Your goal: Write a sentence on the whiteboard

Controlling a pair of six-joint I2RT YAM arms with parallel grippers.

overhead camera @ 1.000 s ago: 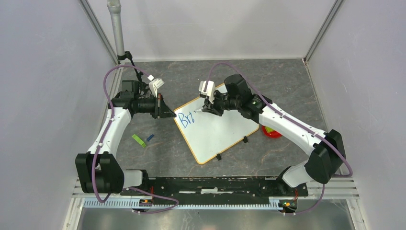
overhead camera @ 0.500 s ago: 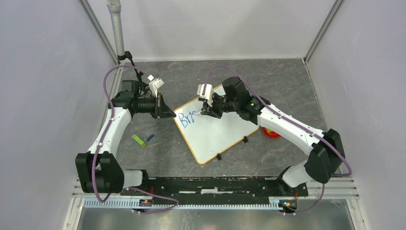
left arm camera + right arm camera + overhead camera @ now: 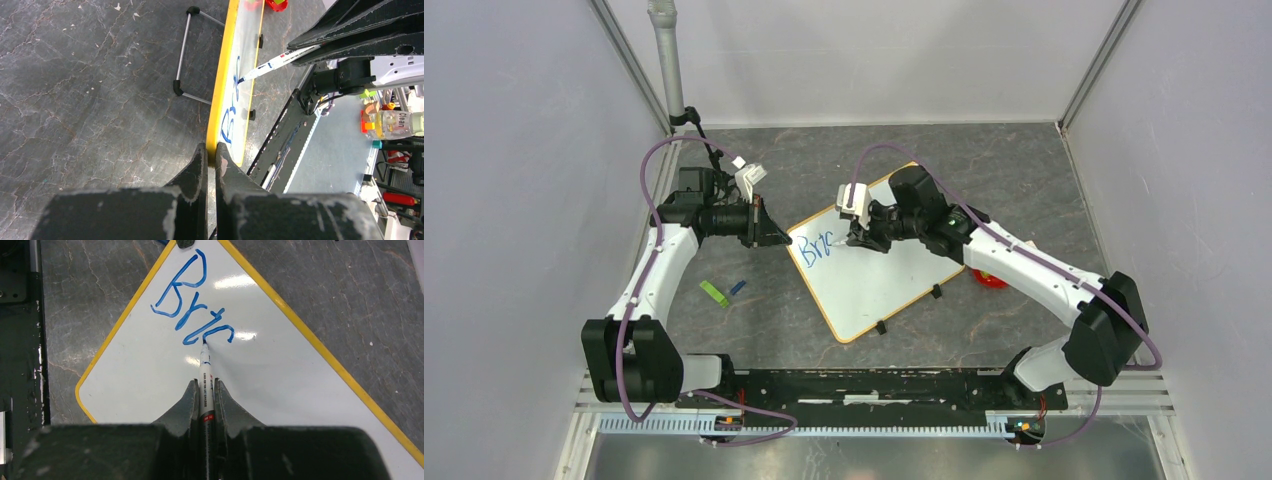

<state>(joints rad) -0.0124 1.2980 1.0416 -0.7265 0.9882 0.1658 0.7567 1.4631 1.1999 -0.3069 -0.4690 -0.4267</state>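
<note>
Right jaws: the right gripper [image 3: 206, 386] pinches a white marker [image 3: 205, 372], with one finger on each side of the barrel.
Marker tip: it points away from the wrist and touches the whiteboard [image 3: 270, 390] at the end of the last blue stroke.
Blue lettering [image 3: 190, 315]: it reads "Bri" and then the curved start of one more letter. It sits near the far-left corner of the board.
Left jaws: the left gripper [image 3: 209, 150] is closed on the yellow frame [image 3: 222, 85], and the thin edge is squeezed between the two fingertips.
Left grip place: at the left corner of the board, just beside the "B".
Whiteboard position: it is propped at a slant above the dark grey table [image 3: 1014, 170] between the two arms, turned diagonally, and two black clips [image 3: 881, 327] are on its near edge.
Wire bracket [image 3: 182, 55]: thin metal with black ends, on the table near the frame on the outer side.
Right of the board: a red object [image 3: 992, 278], partly hidden under the right arm.
Left of the board: a small green piece [image 3: 714, 293] and a small blue piece [image 3: 738, 287], close to each other and well apart from the frame.
</note>
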